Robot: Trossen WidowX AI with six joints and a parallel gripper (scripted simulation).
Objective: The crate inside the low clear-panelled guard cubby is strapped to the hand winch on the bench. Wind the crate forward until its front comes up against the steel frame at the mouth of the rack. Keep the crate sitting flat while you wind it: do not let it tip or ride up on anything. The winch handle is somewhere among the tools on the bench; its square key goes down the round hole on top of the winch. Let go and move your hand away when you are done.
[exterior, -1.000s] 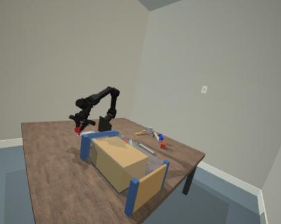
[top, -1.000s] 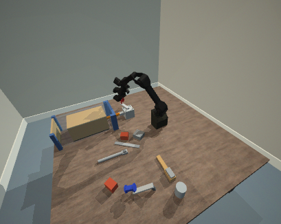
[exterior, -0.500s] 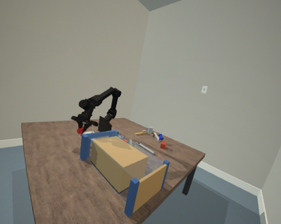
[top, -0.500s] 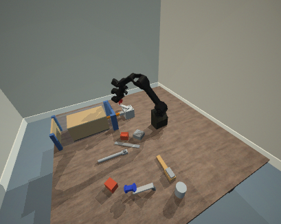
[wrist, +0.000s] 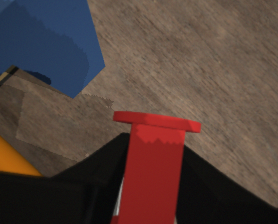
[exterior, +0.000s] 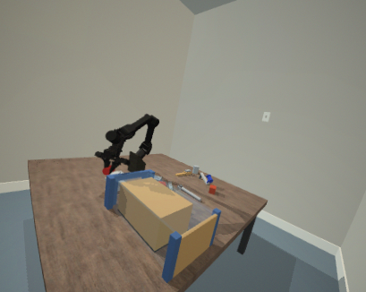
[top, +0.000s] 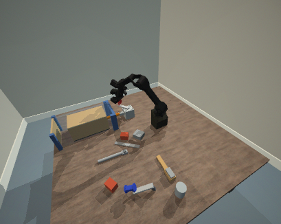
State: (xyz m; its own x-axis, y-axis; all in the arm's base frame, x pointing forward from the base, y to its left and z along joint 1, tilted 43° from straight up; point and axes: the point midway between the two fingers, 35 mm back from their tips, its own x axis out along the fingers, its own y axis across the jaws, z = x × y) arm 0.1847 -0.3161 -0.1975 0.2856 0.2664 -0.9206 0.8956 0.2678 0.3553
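My gripper is shut on the red grip of the winch handle, which stands upright between the black fingers. It hovers just left of the grey winch, beside the blue frame at the mouth of the cubby. A grey arm lies across the top of the winch towards the gripper. The orange strap runs from the winch through the frame. The tan crate sits flat inside the cubby, its front close behind the frame; I cannot tell whether they touch.
The arm's black base stands right of the winch. Tools lie in front: two red blocks, a grey block, a wrench, a yellow-handled tool, a blue-ended tool, a grey cylinder.
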